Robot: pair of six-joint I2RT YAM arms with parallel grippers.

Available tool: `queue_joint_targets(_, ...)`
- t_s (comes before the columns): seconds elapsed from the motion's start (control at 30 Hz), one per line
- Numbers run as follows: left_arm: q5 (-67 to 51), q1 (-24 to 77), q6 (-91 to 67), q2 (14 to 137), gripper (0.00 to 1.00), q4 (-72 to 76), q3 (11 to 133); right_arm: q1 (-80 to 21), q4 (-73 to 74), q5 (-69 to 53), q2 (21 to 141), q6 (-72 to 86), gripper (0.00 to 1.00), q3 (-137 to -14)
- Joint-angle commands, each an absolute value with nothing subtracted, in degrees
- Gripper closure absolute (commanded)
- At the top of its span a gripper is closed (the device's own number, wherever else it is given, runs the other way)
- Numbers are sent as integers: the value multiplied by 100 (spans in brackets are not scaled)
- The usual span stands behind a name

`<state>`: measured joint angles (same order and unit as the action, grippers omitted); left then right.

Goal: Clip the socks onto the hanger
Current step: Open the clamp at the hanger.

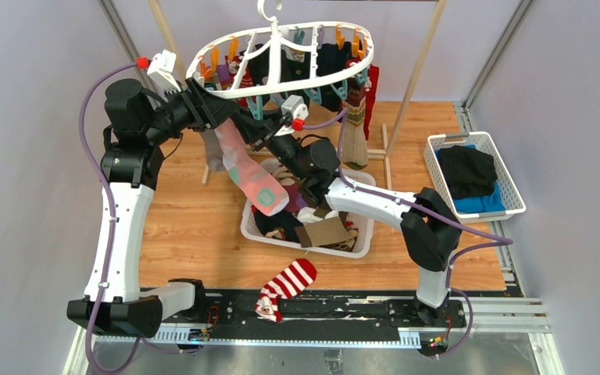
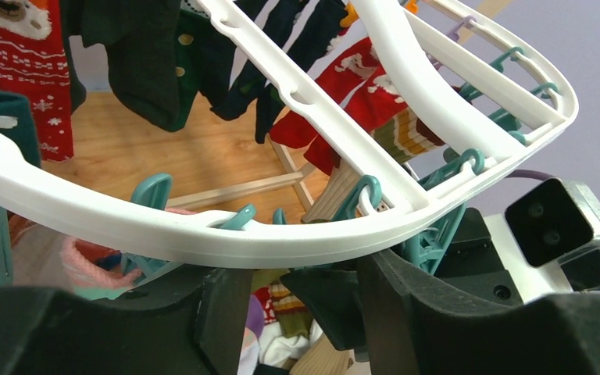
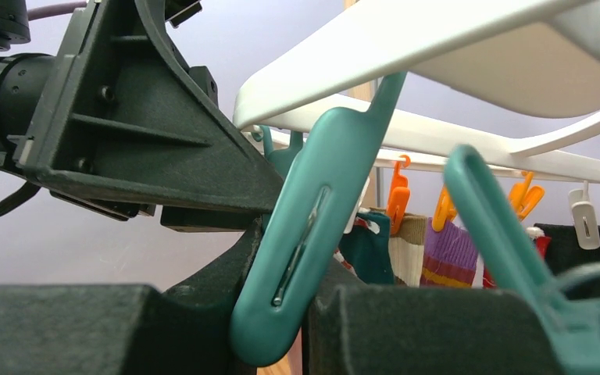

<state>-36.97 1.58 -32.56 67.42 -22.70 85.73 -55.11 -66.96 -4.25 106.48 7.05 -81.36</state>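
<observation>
The white oval hanger (image 1: 281, 58) hangs at the back, with several socks (image 1: 355, 94) clipped along its far side. My left gripper (image 1: 217, 113) sits under its near left rim (image 2: 203, 234); its jaws (image 2: 301, 273) stand open with nothing between them. A pink, grey and teal sock (image 1: 246, 172) hangs just below that rim; what holds its top is hidden. My right gripper (image 1: 264, 133) is shut on a teal clothespin (image 3: 312, 234) that dangles from the hanger (image 3: 437, 39), pinching its lower end.
A white basket (image 1: 363, 238) full of loose socks stands under the hanger. A red-white striped sock (image 1: 285, 285) lies on the near rail. A second basket (image 1: 437, 144) with black and blue clothes is at the right. Wooden poles (image 1: 418, 74) frame the hanger.
</observation>
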Motion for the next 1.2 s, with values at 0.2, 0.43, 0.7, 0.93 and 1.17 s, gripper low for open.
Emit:
queue_joint_targets(0.2, -3251, 137, -3239, 6793, 52, -1454, 8698, -5852, -6567, -1122, 10713, 568, 100, -8290)
queue_joint_targets(0.43, -2995, 141, -3505, 6429, 39, -920, 8175, -5871, -6582, -971, 10657, 599, 100, -8267)
queue_joint_targets(0.7, -2845, 141, -3758, 6201, 41, -443, 7804, -5871, -6516, -1045, 10612, 595, 100, -8215)
queue_joint_targets(0.93, -2900, 141, -3970, 6310, 45, -435, 7851, -5871, -6319, -1215, 10587, 606, 100, -8289)
queue_joint_targets(1.17, -2949, 141, -4091, 6413, 49, -346, 7845, -5868, -6142, -1357, 10556, 483, 100, -8337)
